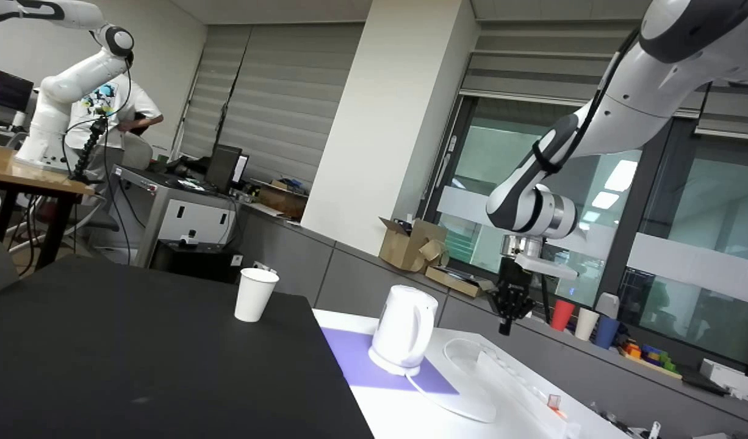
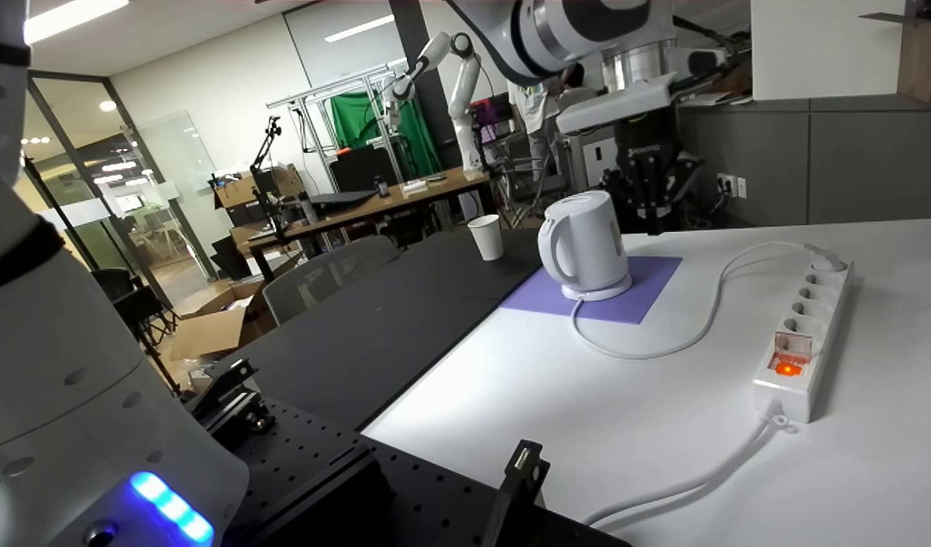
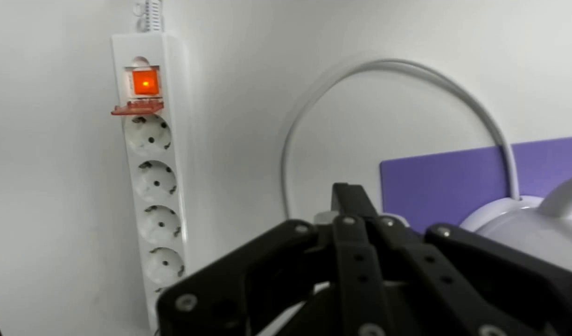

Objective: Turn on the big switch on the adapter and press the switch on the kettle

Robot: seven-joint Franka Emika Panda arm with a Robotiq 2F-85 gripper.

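The adapter, a long white power strip, lies on the white table in both exterior views [image 1: 514, 393] [image 2: 834, 334] and in the wrist view [image 3: 156, 196]. Its big switch [image 2: 788, 369] is lit orange, also in the wrist view [image 3: 146, 83], with the red flip cover [image 3: 137, 108] raised. The white kettle stands upright on its base in both exterior views [image 1: 401, 329] [image 2: 594, 243]; part of it shows in the wrist view [image 3: 524, 242]. I cannot make out its switch. My gripper [image 3: 353, 191] is shut and empty, above the table between kettle and adapter, in both exterior views [image 1: 505, 328] [image 2: 654, 222].
A purple mat [image 2: 648, 285] lies under the kettle. The kettle's white cord [image 2: 708, 327] curves across the table to the adapter's far end. A white paper cup [image 1: 255, 296] stands on the black table [image 1: 154, 353]. The adapter's own cable [image 2: 678, 490] runs toward the robot base.
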